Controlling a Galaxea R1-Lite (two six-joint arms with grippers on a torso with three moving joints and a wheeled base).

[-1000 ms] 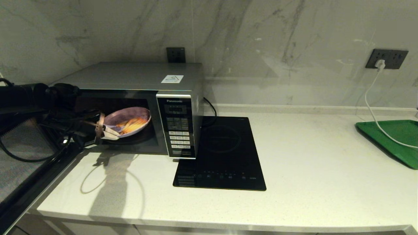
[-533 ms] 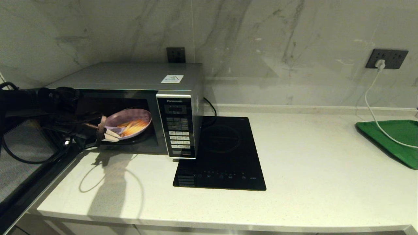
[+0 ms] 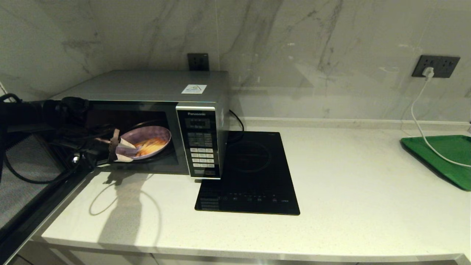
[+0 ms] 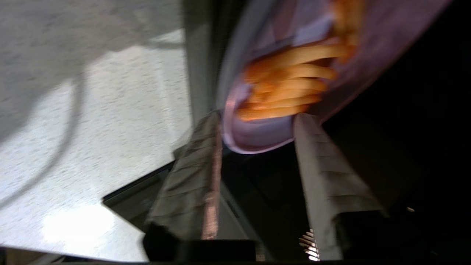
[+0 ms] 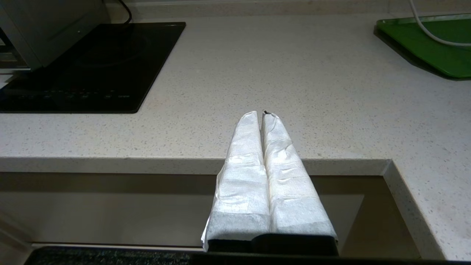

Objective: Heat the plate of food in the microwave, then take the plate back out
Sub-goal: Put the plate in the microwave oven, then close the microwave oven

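Now; plate of food (image 3: 147, 142) rim between left gripper (image 3: 123, 151) fingers (image 4: 191, 176); inside microwave (image 3: 154, 92)

Much lost to shadow, blur and frame edges

In the left wrist view the plate of food (image 4: 257, 132) is smeared by blur and cut off at the top edge, and the cavity at right is black. In the head view the left gripper (image 3: 123, 151) merges into a dark arm at far left; the microwave (image 3: 154, 92) button labels are unreadable; the green tray (image 3: 447, 156) runs off the right edge.
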